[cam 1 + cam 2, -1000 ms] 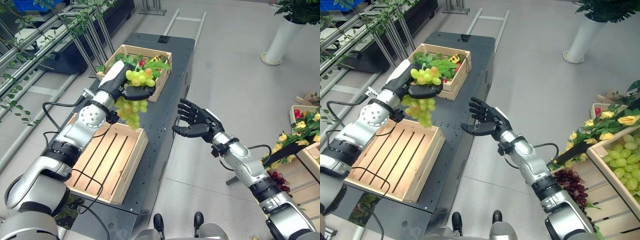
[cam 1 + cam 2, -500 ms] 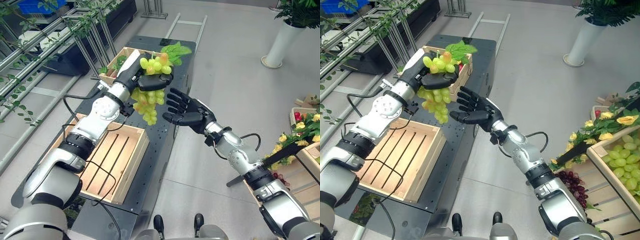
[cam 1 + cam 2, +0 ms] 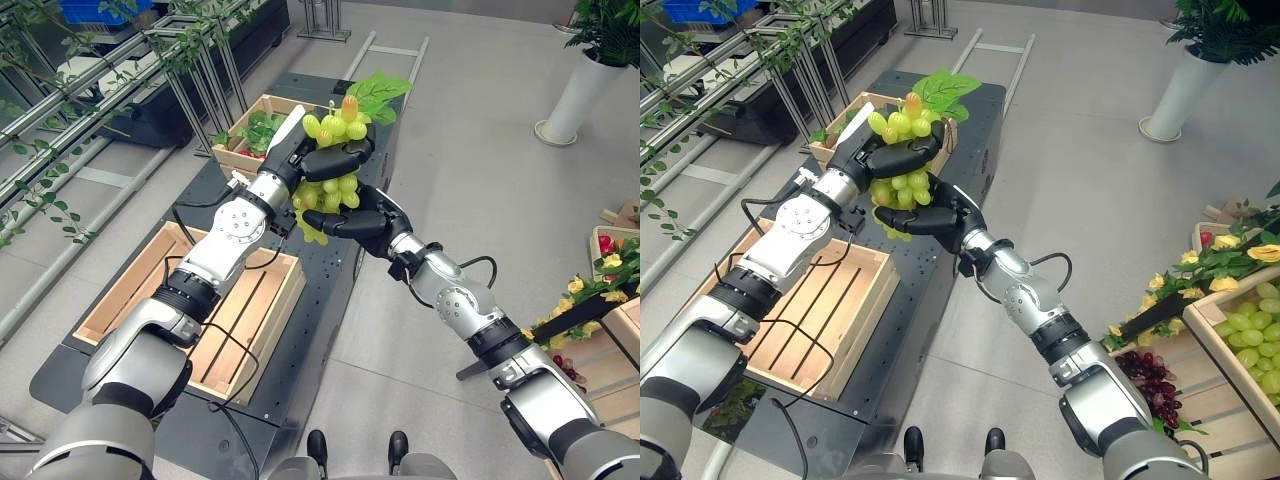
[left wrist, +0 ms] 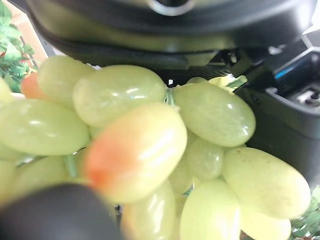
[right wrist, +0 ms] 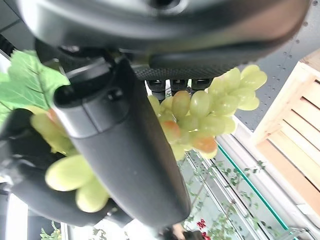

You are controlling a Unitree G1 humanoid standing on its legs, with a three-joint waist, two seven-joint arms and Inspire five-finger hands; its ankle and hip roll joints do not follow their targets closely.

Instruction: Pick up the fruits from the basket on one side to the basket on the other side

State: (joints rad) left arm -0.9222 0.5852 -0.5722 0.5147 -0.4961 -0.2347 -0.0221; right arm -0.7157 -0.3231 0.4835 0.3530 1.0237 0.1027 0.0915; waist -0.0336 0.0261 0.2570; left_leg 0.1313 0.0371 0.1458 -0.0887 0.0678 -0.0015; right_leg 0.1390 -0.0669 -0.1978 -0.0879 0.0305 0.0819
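While the left hand [image 3: 318, 160] has its dark fingers curled round the upper part of the grape bunch [image 3: 335, 128], the right hand [image 3: 362, 220] has its fingers and thumb still open round the hanging lower grapes from below, so the fruit sits between the two hands, in the air above the black table [image 3: 330, 290]. This looks like a hand-over. To do it well, I judge the right hand should cup the cluster firmly near its stem before the left hand's fingers relax, since the loose lower grapes could swing or slip out of a shallow hold.

Within the grip the grapes are smooth, glossy ovals, pale green with a few flushed orange, and a broad veined leaf [image 3: 378, 92] stands above the left fingers. Just beyond those fingers lies the far wooden crate [image 3: 247, 132] full of greenery; below the left forearm, nearer the robot, is a slatted wooden crate [image 3: 268, 325], pale and bare inside.
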